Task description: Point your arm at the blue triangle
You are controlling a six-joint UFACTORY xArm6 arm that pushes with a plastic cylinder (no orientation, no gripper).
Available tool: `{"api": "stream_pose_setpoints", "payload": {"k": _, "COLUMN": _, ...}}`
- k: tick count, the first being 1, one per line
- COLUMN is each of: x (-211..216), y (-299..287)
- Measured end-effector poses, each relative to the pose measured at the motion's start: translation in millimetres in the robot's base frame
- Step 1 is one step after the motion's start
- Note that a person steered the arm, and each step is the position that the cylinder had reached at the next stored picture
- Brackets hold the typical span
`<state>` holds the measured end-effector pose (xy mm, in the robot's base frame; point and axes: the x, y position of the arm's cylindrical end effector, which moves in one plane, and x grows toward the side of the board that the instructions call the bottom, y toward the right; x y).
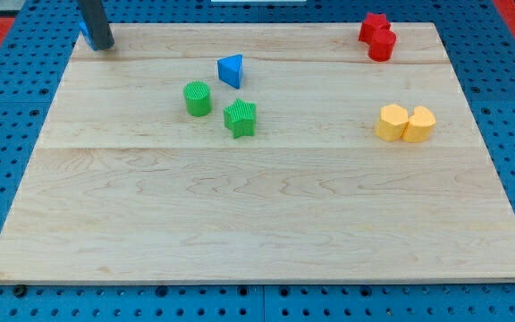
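Observation:
The blue triangle [231,70] lies on the wooden board [257,224] in the upper middle, a little left of centre. My tip [102,46] rests at the board's top left corner, far to the left of the blue triangle and slightly above it. A small blue block [85,36] shows just behind the rod, mostly hidden by it. A green cylinder [198,98] and a green star [240,118] lie just below the blue triangle.
Two red blocks [377,36] sit touching at the top right edge of the board. Two yellow blocks [405,122] sit side by side at the right. The board lies on a blue pegboard surface [7,134].

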<state>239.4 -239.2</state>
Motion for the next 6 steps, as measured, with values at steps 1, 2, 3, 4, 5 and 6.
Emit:
{"api": "stream_pose_setpoints", "payload": {"k": 1, "x": 0.0, "y": 14.9}}
{"api": "stream_pose_setpoints", "payload": {"k": 2, "x": 0.0, "y": 68.6}}
{"api": "stream_pose_setpoints", "payload": {"k": 3, "x": 0.0, "y": 133.2}}
{"api": "stream_pose_setpoints", "payload": {"k": 4, "x": 4.0, "y": 200.1}}
{"api": "stream_pose_setpoints", "payload": {"k": 5, "x": 24.9, "y": 239.8}}
{"api": "stream_pose_setpoints", "payload": {"k": 6, "x": 56.4, "y": 239.9}}
